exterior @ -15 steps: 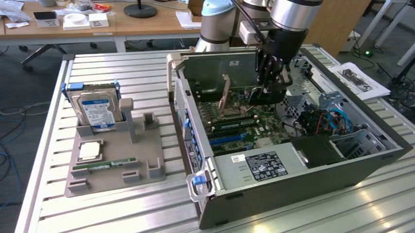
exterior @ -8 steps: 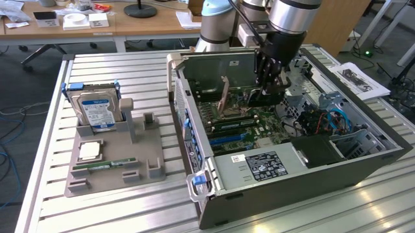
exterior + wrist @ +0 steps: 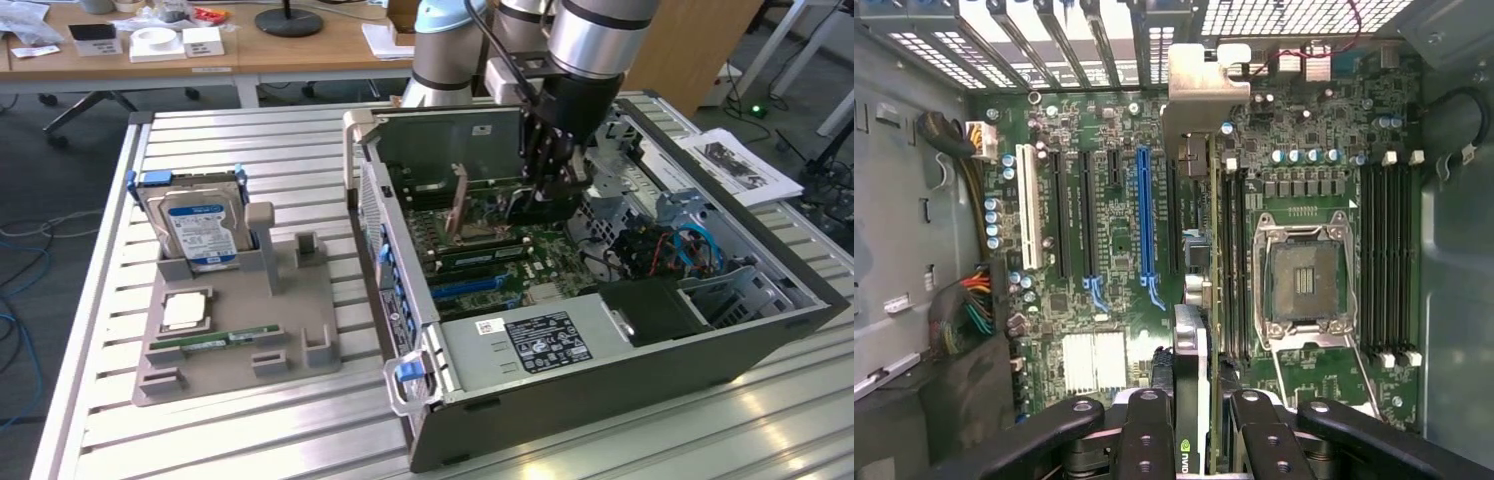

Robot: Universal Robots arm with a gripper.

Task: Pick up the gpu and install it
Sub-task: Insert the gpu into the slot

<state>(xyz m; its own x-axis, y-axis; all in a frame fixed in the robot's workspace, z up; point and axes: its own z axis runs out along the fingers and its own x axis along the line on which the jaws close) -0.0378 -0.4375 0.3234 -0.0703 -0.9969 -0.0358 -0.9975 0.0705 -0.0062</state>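
The gpu [image 3: 1192, 335] is grasped edge-on by the gripper [image 3: 1194, 395] just above the motherboard [image 3: 1116, 240], seemingly not yet seated.

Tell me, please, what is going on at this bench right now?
The Universal Robots arm has its gripper down inside the open computer case, shut on the gpu. It holds the card edge-on over the motherboard, beside the blue expansion slot. I cannot tell whether the card is seated. On the exterior view's left, a grey holder carries a hard drive, a CPU and a RAM stick.
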